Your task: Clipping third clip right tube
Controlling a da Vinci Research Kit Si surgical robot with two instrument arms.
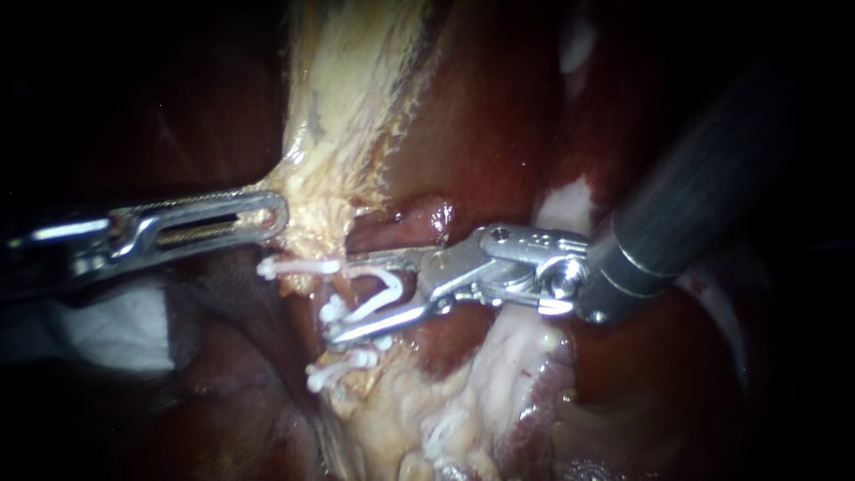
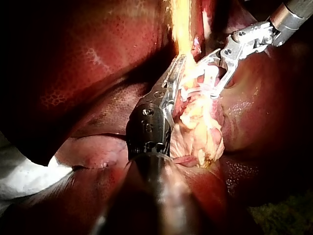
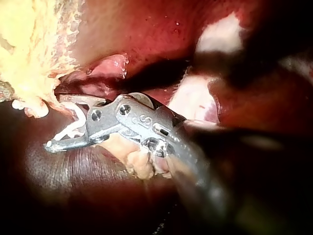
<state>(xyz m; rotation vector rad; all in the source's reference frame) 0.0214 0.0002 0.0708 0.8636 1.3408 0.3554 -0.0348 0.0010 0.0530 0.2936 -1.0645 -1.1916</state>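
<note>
My right instrument [image 1: 343, 300] comes in from the right, its jaws standing wide apart with a white clip [image 1: 385, 287] seated between them. The jaws straddle a thin yellowish tube [image 1: 337, 287] that runs downward. On this tube sit two white clips, one above the jaws [image 1: 298, 265] and one below [image 1: 343, 363]. My left instrument [image 1: 267, 214] is shut on the pale yellow tissue [image 1: 334, 134] just above the upper clip. The right wrist view shows the right instrument [image 3: 55, 121] spread with the clip [image 3: 73, 125] inside. From the left wrist camera, the left instrument [image 2: 176, 73] grips the yellow tissue.
Dark red liver [image 1: 499, 116] lies behind and to the right. White gauze [image 1: 116, 325] sits under the left shaft. Pale fatty tissue [image 1: 481, 383] hangs below the right instrument. A pink fold [image 1: 423, 221] lies just above its upper jaw.
</note>
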